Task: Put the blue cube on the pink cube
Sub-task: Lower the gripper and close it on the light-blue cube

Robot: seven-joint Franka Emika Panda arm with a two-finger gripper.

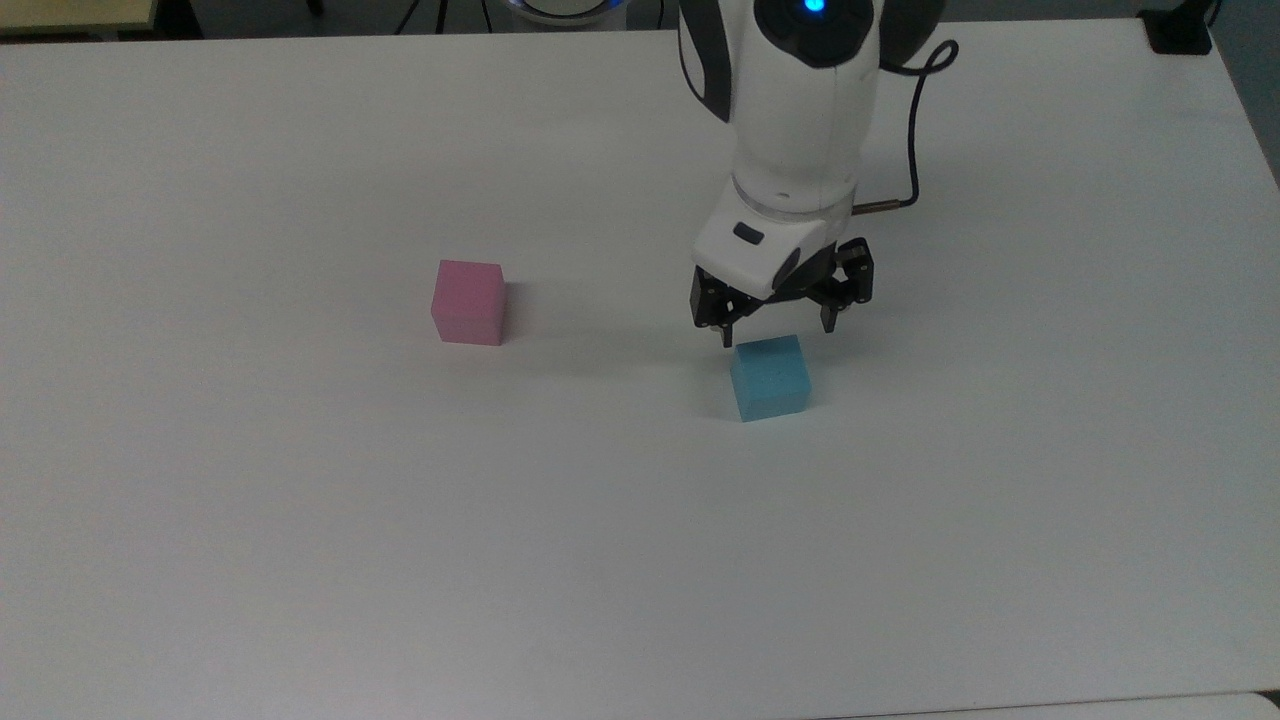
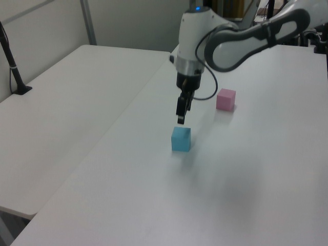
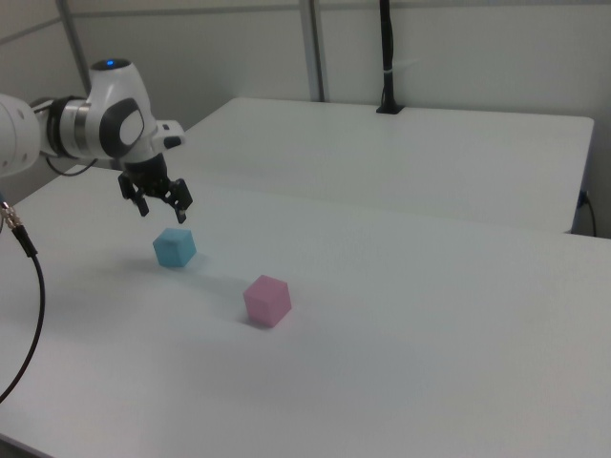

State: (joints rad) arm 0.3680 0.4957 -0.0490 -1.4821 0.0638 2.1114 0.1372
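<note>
The blue cube (image 1: 769, 377) (image 2: 181, 139) (image 3: 175, 247) rests on the white table (image 1: 300, 520), at the top view's right of centre. The pink cube (image 1: 468, 302) (image 2: 225, 99) (image 3: 266, 301) sits apart from it, further to the top view's left. My gripper (image 1: 777, 334) (image 2: 180, 121) (image 3: 163, 211) hangs just above the blue cube, pointing down, open, with nothing between its fingers. Its fingertips stand a little higher than the cube's top face.
A second white table (image 2: 66, 107) (image 3: 401, 153) adjoins this one. A black post (image 2: 13, 66) (image 3: 386, 57) stands on it. A black cable (image 1: 915, 130) loops from the arm's wrist. A dark clamp (image 1: 1175, 30) sits at the top view's far right corner.
</note>
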